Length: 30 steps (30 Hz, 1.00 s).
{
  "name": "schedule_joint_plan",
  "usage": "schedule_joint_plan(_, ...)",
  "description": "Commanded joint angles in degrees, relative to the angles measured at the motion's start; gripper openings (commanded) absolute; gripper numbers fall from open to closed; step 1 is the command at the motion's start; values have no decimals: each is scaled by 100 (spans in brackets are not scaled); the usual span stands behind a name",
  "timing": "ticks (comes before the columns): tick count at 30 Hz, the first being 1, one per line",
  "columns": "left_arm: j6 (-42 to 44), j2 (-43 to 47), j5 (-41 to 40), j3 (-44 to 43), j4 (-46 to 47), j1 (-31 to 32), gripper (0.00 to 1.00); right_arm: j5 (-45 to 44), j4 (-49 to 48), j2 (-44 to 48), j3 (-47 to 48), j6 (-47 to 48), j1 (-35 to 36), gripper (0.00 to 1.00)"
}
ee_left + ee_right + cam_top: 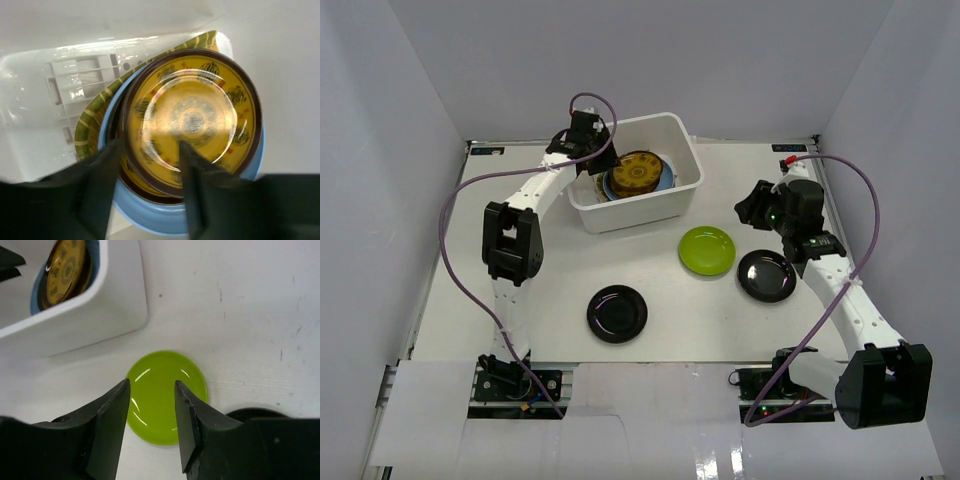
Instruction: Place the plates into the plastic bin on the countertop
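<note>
Lime plate [167,397] lies just below right end effector [151,383], spread apart and empty.

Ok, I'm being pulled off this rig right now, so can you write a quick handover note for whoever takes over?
Left gripper: open, inside the white plastic bin, just above the stack of plates.
Right gripper: open, aimed at the lime green plate, not gripping it.
Done: a gold-patterned plate tops the stack in the bin, with a light blue plate and a woven straw plate under it.
Left to do: the lime green plate, the near black plate and the right black plate lie on the countertop.
</note>
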<state>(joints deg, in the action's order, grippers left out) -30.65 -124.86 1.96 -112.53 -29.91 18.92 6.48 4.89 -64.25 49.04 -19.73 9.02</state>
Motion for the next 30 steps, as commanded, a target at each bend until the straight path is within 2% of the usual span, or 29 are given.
schedule_joint_plan(1,95,242,-29,-331,29,-37,64,-164,65,166,-315,74,-23,47)
schedule_joint_plan(2,103,277,-11,-348,12,-46,69,-226,144,211,-377,83,-23,48)
schedule_joint_plan(3,104,313,32,-383,20,-72,81,-296,188,228,-421,109,-23,50)
schedule_joint_plan(5,147,549,59,-419,20,-72,87,-603,328,246,-500,231,-58,53)
schedule_joint_plan(7,182,795,268,-454,73,-72,89,-963,592,229,-570,267,-215,54)
schedule_joint_plan(9,191,1243,463,-436,134,-55,89,-965,584,290,-710,171,-391,55)
schedule_joint_plan(12,174,2156,648,19,161,24,90,-938,540,439,-1036,-127,-716,57)
schedule_joint_plan(15,148,3482,762,1396,310,112,90,-1079,514,667,-1405,-400,-953,59)
schedule_joint_plan(16,139,3834,806,2218,345,130,90,-1174,505,816,-1501,-479,-1050,62)
schedule_joint_plan(17,26,4577,798,2644,354,182,90,-1245,505,878,-1711,-567,-1095,67)
schedule_joint_plan(19,-116,5284,946,3836,450,270,90,-1351,531,1106,-2001,-786,-1314,69)
schedule_joint_plan(21,-273,6143,1034,4439,434,323,91,-1465,583,1326,-2204,-927,-1585,70)
schedule_joint_plan(23,-274,6577,1070,5114,155,349,92,-1807,610,1739,-2406,-980,-1762,69)
schedule_joint_plan(25,-248,7027,1017,5468,-258,358,93,-1703,619,2012,-2679,-1024,-1999,69)
schedule_joint_plan(30,-599,7642,1184,6830,-577,358,93,-1545,672,1812,-2952,-1183,-2193,69)
